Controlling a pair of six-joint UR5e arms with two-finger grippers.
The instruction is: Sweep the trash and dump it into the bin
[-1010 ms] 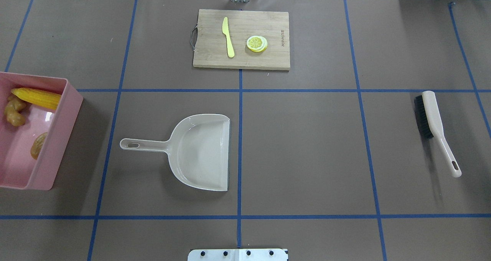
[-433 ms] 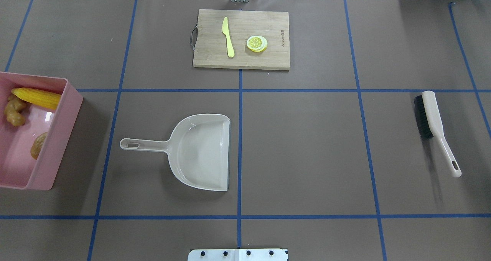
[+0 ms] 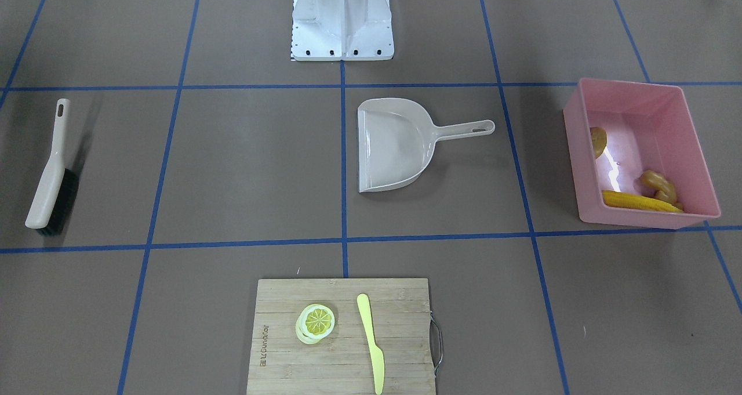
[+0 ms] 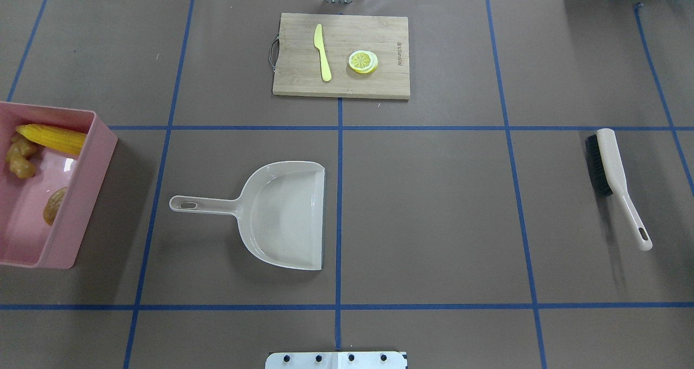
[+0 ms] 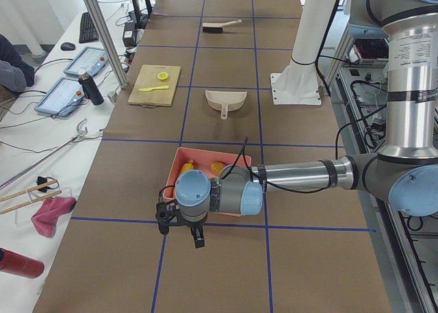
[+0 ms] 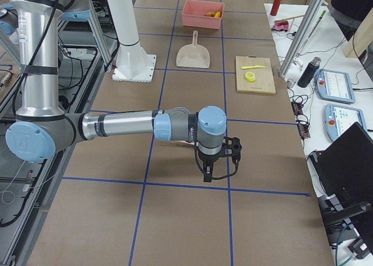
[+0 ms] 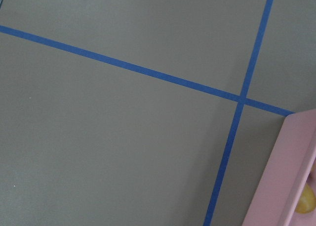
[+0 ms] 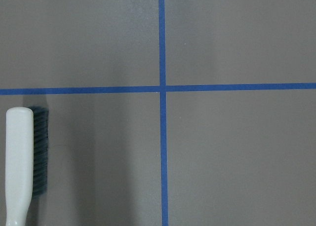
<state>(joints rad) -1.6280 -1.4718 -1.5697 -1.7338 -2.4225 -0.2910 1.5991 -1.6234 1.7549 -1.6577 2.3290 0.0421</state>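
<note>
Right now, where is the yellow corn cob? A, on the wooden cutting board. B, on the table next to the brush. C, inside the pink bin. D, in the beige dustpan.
C: the corn cob lies inside the pink bin, against its far wall, with the ginger root beside it and the potato nearer the robot.

Bare table [image 4: 434, 206] between dustpan [image 4: 287, 220] and brush [image 4: 611, 166]
</note>
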